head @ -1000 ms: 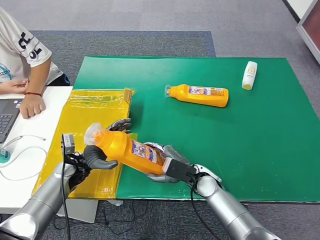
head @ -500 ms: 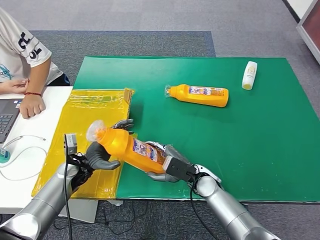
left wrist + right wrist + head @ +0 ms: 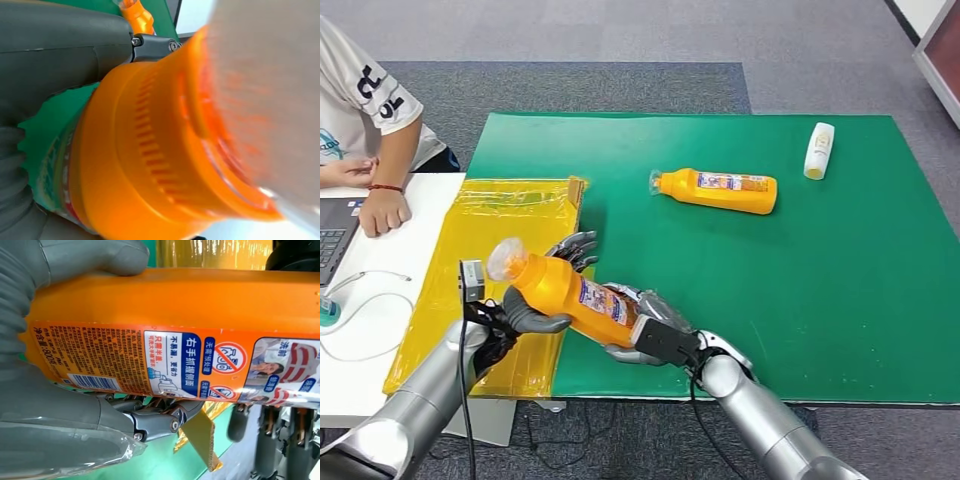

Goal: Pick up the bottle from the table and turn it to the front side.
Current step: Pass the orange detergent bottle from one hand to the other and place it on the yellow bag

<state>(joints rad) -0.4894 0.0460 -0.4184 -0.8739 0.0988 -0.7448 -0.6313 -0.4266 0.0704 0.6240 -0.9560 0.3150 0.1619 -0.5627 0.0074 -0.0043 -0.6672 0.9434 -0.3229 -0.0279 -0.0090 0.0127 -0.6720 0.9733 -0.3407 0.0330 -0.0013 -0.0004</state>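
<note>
Green mat (image 3: 810,300) covers most of the table, the largest surface in the head view; yellow plastic sheet (image 3: 482,235) lies at its left edge, partly overlapping it; white desk (image 3: 388,300) sits left of that, with a laptop corner (image 3: 333,235) and a thin white cable (image 3: 365,300) on it; a person's forearm and hand (image 3: 382,212) rest on the desk beside the laptop.

Orange bottle (image 3: 569,295) is held off the table at the near edge, over the seam between yellow sheet and green mat; it lies tilted, clear cap end up and toward the left, base toward the right; printed label with barcode faces the right wrist camera (image 3: 158,362).

Right hand (image 3: 652,330) grips the bottle's base end, thumb over one side and fingers (image 3: 158,422) curled under the other; left hand (image 3: 535,300) is open at the neck end, thumb under the shoulder, fingers spread on the far side; ribbed orange collar fills the left wrist view (image 3: 158,150), cap blurred.

Second orange bottle (image 3: 716,190) lies on its side mid-mat, cap pointing left, well apart from both hands; small white bottle (image 3: 819,150) lies near the mat's far right corner.
</note>
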